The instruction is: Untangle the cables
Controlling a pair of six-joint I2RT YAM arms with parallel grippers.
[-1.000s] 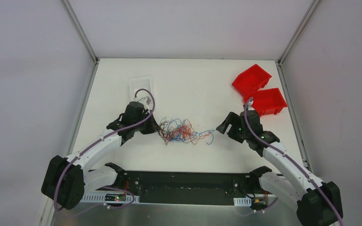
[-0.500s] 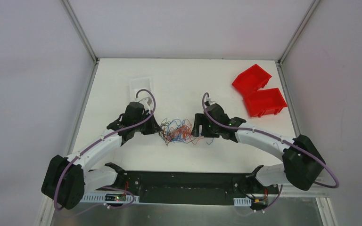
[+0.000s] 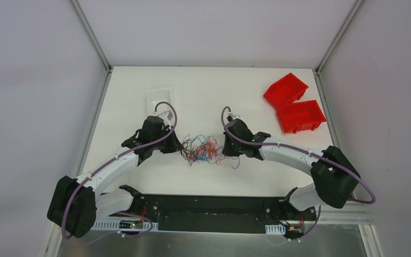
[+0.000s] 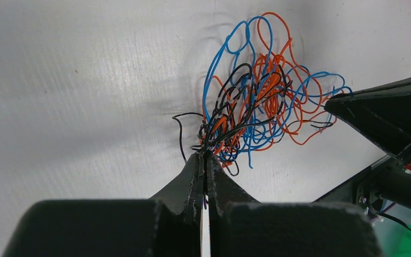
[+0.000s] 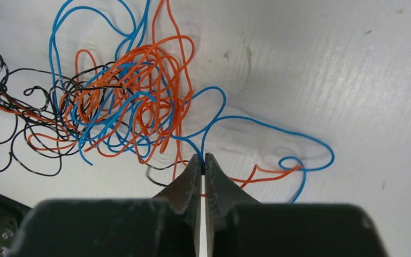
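The cables (image 3: pixel 202 150) lay in one tangled bunch of blue, orange and black wires around the middle of the desk (image 3: pixel 208 91), somewhat nearer to its near edge. The left tool (image 4: pixel 204 157) was closed tight on the left side of the bunch, with several black and orange wires pinched at its tips. The right tool (image 5: pixel 202 160) was at the right side, its jaws narrow, gripping a blue strand (image 5: pixel 204 144). Two red bins (image 3: pixel 301 115) stood near the far right corner.

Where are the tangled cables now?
Top view, centre: the cables lie between the left arm and right arm, whose jaws are shut on strands.
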